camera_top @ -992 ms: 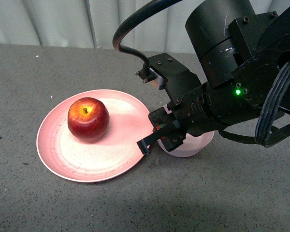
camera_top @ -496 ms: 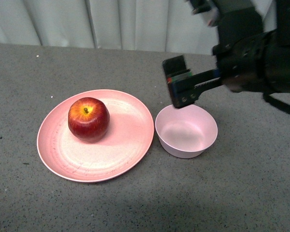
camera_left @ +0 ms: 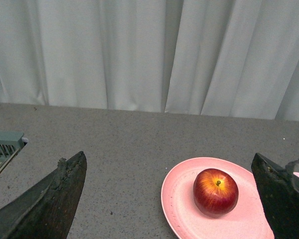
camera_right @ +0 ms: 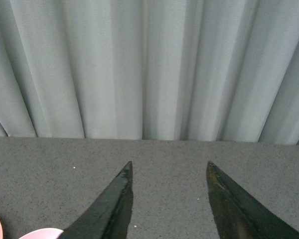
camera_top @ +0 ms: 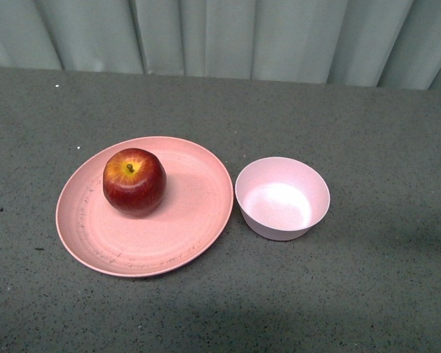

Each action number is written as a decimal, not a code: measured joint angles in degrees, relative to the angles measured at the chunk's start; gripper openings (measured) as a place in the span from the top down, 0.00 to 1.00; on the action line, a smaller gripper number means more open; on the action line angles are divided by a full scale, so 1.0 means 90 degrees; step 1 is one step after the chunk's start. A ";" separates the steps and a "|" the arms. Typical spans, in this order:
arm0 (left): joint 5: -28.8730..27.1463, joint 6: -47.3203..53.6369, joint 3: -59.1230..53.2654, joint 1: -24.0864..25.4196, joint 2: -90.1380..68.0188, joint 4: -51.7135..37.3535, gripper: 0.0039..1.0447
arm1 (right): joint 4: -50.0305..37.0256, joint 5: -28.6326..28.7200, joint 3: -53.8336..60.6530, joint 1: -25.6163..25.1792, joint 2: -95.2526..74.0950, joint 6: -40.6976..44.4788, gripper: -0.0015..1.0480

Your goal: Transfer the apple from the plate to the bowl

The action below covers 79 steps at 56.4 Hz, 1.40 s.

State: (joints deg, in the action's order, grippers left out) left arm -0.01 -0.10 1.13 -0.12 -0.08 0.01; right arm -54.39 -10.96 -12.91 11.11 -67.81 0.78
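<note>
Facing across the grey speckled tabletop (camera_top: 367, 294), the left gripper (camera_left: 168, 155) is holding its dark jaws spread wide, gripping nothing. The right gripper (camera_right: 169, 163) is pointing toward the pale pleated curtain (camera_right: 139, 64), jaws apart, also gripping nothing. Count: one glossy dark-red round apple (camera_top: 134, 182) is sitting on one wide salmon-pink plate (camera_top: 184, 220), left of centre. One small pale-pink bowl (camera_top: 279, 228) is standing just beside the plate's right edge.

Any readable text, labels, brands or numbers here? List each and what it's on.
None readable. The glossy dark-red apple shows no sticker; the wide salmon-pink plate shows only dark scuff marks; the small pale-pink bowl, grey speckled table and pale pleated curtain are plain. The grey-green ribbed part at the left wrist view's edge shows no lettering.
</note>
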 joint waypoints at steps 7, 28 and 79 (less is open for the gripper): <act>0.0000 -0.0002 0.0000 0.0000 0.0000 0.0000 0.06 | 0.0202 0.0238 0.0357 -0.0223 0.0525 -0.0005 0.82; 0.0000 -0.0002 0.0000 0.0000 0.0000 0.0000 0.06 | 0.0974 0.1171 0.1268 -0.1088 0.2169 -0.0017 0.99; -0.0002 -0.0002 0.0000 0.0000 0.0000 0.0000 0.06 | 0.4345 0.1207 0.1401 -0.1219 0.5858 -0.0022 0.99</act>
State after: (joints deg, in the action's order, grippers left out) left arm -0.03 -0.12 1.13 -0.12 -0.08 0.01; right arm -15.29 -0.10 -0.30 0.14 -15.09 0.58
